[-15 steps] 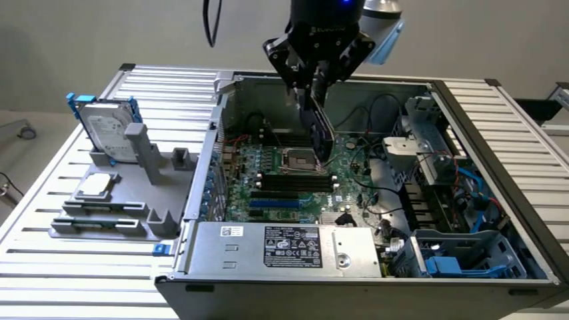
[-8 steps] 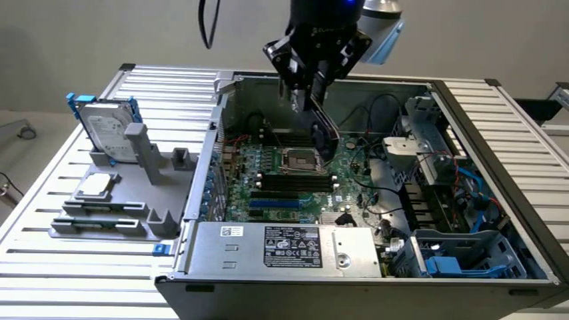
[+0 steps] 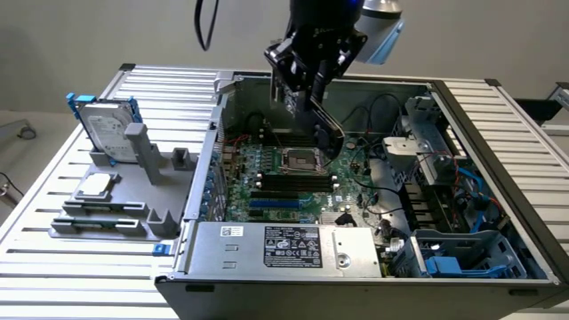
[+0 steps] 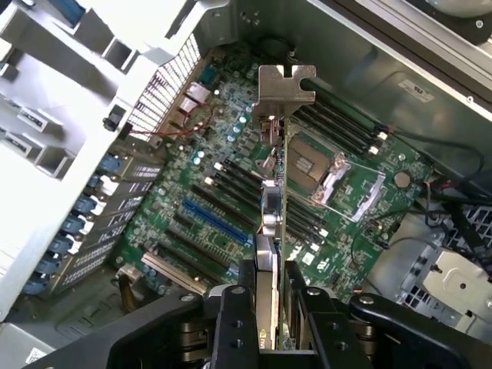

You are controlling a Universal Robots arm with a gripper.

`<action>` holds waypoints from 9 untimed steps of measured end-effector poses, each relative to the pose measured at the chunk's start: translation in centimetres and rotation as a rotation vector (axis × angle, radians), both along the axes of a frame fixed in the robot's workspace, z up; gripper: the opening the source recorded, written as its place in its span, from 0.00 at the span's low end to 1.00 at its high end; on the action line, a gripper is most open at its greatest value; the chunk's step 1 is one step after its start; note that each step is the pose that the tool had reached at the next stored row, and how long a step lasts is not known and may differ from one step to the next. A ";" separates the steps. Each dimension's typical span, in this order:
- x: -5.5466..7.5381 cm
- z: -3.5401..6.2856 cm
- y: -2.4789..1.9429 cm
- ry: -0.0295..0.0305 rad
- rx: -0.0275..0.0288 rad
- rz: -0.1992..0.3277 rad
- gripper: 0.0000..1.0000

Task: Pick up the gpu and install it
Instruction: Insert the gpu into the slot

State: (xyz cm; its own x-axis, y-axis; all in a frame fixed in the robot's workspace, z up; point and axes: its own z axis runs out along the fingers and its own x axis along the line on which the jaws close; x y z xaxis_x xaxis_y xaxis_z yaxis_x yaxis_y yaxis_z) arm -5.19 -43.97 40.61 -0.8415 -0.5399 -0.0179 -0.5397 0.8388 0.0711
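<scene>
My gripper (image 3: 302, 100) hangs over the open computer case (image 3: 462, 113), shut on the gpu (image 3: 327, 133). The card points down toward the motherboard (image 3: 284, 193) and hovers above the CPU socket (image 3: 296, 160), apart from the board. In the wrist view the gpu (image 4: 275, 207) is seen edge-on between the black fingers (image 4: 231, 323), its silver bracket (image 4: 286, 86) at the far end. The blue expansion slot (image 4: 217, 223) lies on the motherboard (image 4: 177, 192) a little to one side of the card. My gripper (image 4: 269, 311) clamps the card's near edge.
A grey fixture (image 3: 116, 200) at the exterior view's left holds a silver hard drive with a blue frame (image 3: 108, 130) and other parts. The power supply (image 3: 284, 250) fills the case's near side. Cables and a drive cage (image 3: 462, 253) crowd the exterior view's right.
</scene>
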 end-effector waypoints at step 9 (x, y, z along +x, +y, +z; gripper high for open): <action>0.0 0.00 0.00 0.0000 -0.0014 0.160 0.26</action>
State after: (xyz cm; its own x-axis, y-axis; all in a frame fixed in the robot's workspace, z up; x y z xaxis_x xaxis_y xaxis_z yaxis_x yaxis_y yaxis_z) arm -5.22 -43.97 40.61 -0.7446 -0.6673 -0.0171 -0.6667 0.7420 0.0699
